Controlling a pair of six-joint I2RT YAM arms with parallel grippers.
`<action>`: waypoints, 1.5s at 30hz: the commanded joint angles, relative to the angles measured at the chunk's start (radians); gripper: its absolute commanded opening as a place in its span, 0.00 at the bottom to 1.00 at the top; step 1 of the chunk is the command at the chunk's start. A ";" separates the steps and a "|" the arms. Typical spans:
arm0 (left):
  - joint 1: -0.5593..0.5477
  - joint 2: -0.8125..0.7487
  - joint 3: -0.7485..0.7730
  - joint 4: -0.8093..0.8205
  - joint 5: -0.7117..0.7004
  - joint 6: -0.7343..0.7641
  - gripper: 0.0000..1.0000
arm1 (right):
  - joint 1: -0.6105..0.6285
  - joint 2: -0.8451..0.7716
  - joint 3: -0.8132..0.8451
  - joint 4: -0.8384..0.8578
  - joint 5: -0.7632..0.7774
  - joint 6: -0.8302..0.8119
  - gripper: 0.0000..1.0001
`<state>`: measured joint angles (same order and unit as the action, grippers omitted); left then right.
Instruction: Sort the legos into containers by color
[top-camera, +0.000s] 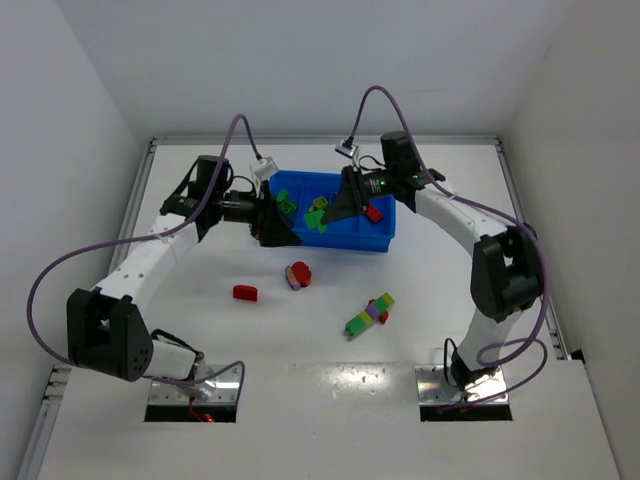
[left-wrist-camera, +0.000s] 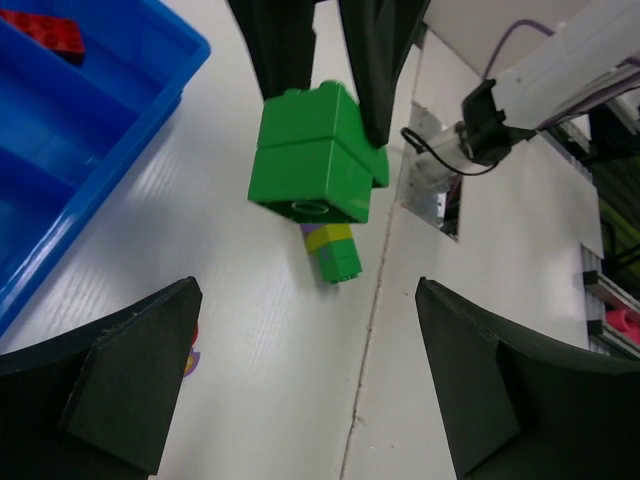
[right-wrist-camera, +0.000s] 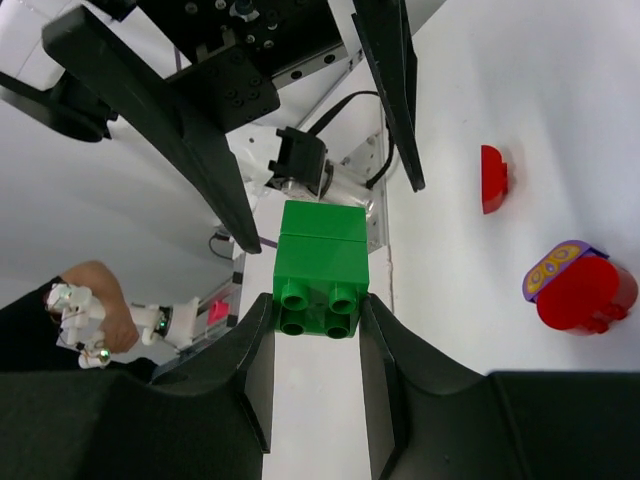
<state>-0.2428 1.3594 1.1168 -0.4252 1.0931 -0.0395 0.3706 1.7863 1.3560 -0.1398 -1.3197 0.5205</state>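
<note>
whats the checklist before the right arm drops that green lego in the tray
1. Hold of the right gripper on the green brick stack: ok, its fingers are shut on both sides.
2. The left gripper clear of the stack: ok, it is wide open and not touching.
3. Stack above the green compartment of the blue tray: cannot tell from the top view.
4. Stack all one colour: ok, both bricks are green.
5. Table sorted: not ok, the red brick, red and purple piece and multicolour stack lie outside the tray.
</note>
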 joint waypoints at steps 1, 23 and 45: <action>0.013 0.021 0.052 0.019 0.142 -0.014 0.94 | 0.017 0.002 0.012 0.051 -0.046 -0.005 0.03; 0.013 0.058 0.049 0.048 0.111 -0.014 0.66 | 0.090 0.039 0.032 0.042 -0.046 -0.005 0.03; 0.149 0.070 -0.023 -0.066 -0.050 0.176 0.25 | -0.061 0.081 0.147 -0.044 0.091 -0.068 0.03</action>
<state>-0.1085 1.4197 1.0538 -0.4816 1.1213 0.0696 0.2955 1.8629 1.4540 -0.1959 -1.2560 0.4709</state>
